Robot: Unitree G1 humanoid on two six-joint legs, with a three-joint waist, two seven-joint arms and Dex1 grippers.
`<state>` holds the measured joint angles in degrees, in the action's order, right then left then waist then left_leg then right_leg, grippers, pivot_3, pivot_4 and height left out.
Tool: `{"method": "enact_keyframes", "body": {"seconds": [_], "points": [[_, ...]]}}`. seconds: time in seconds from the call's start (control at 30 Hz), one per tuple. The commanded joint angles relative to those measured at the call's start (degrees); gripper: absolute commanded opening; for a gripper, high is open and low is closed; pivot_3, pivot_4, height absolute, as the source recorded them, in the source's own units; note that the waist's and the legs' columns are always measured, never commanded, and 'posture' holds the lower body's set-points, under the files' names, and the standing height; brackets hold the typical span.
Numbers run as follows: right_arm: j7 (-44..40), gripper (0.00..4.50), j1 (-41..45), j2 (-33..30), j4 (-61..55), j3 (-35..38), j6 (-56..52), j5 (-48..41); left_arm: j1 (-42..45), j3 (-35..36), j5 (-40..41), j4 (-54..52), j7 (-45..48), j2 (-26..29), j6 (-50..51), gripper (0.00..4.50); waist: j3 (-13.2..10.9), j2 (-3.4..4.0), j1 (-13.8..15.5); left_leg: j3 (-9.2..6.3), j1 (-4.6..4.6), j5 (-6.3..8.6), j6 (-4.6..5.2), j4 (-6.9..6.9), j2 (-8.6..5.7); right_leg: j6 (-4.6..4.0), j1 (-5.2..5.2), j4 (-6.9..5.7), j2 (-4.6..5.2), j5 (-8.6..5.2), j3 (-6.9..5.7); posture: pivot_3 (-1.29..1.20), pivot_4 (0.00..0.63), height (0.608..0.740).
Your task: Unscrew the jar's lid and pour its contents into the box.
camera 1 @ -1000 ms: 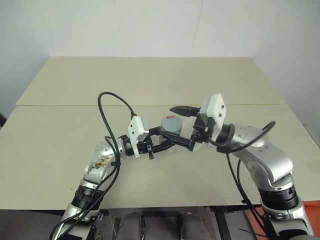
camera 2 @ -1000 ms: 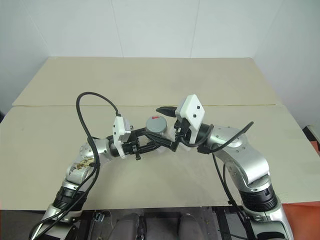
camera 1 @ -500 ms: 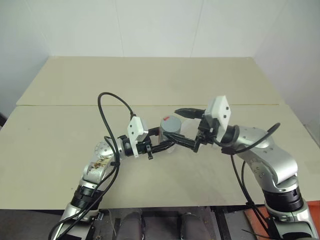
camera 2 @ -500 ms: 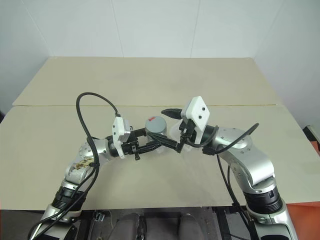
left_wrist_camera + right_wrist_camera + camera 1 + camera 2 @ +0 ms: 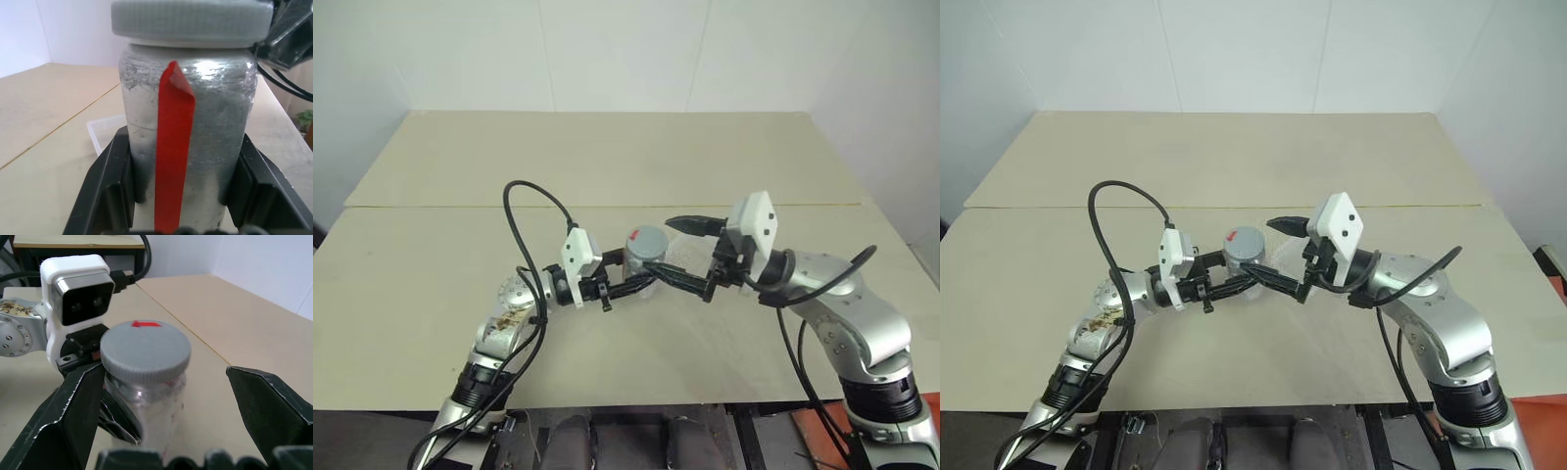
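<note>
One small silver-grey cylindrical jar (image 5: pixel 188 142) is held upright above the middle of the pale beige tabletop (image 5: pixel 607 157), its side wrapped in crinkled, glossy film and crossed by a vertical strip of red tape (image 5: pixel 172 147). A round grey ribbed lid (image 5: pixel 145 354) with a small red mark on top sits on the jar, slightly wider than the body. The left gripper (image 5: pixel 188 196), reaching in from the left, is clamped on the jar's lower body, one black finger (image 5: pixel 105 191) pressed to each side. Just right of the jar lies the shallow transparent plastic box (image 5: pixel 690 257) with low walls; one corner of it shows behind the jar in the left wrist view. The right gripper (image 5: pixel 166 406) comes in from the right with its two pointed black fingers (image 5: pixel 73 406) spread wide, flanking the lid without touching it and holding nothing. A black cable (image 5: pixel 533 211) loops above the left arm.
</note>
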<state>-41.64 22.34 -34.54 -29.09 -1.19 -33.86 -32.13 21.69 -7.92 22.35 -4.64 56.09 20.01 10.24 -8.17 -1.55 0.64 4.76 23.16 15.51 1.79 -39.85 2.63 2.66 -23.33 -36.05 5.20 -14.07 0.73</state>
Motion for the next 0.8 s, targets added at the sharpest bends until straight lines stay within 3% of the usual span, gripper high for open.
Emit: {"method": "enact_keyframes", "body": {"seconds": [0.03, 0.6, 0.8], "points": [[0.2, 4.47, -0.4, -1.0, -0.1, 3.4, 1.8, 0.4, 0.6, 0.1, 0.6, -1.3, 1.3, 0.0, -1.8, 2.00, 0.0, 0.00, 0.0, 0.00, 0.00, 0.00, 0.00, 0.00, 0.00, 0.00, 0.00, 0.00, 0.00, 0.00, 0.00, 0.00, 0.150, 0.740], [-6.7, 4.47, -5.9, -5.3, -4.8, 4.7, 2.2, -4.0, 0.8, 0.2, 0.3, -1.0, 2.5, 0.3, -2.0, 2.00, 0.0, 0.00, 0.0, -0.01, 0.00, 0.00, 0.00, 0.00, 0.00, 0.00, 0.00, 0.00, -0.01, 0.00, 0.01, 0.00, 0.150, 0.740], [-3.6, 4.47, -2.9, -2.8, -4.1, 3.6, 1.8, -3.4, 0.7, 0.1, 0.6, -1.0, 2.5, 0.0, -2.0, 2.00, 0.0, 0.00, -0.1, -0.01, -0.02, 0.00, 0.00, 0.00, 0.00, 0.00, 0.00, -0.02, -0.02, 0.00, 0.01, 0.00, 0.150, 0.740]]}}
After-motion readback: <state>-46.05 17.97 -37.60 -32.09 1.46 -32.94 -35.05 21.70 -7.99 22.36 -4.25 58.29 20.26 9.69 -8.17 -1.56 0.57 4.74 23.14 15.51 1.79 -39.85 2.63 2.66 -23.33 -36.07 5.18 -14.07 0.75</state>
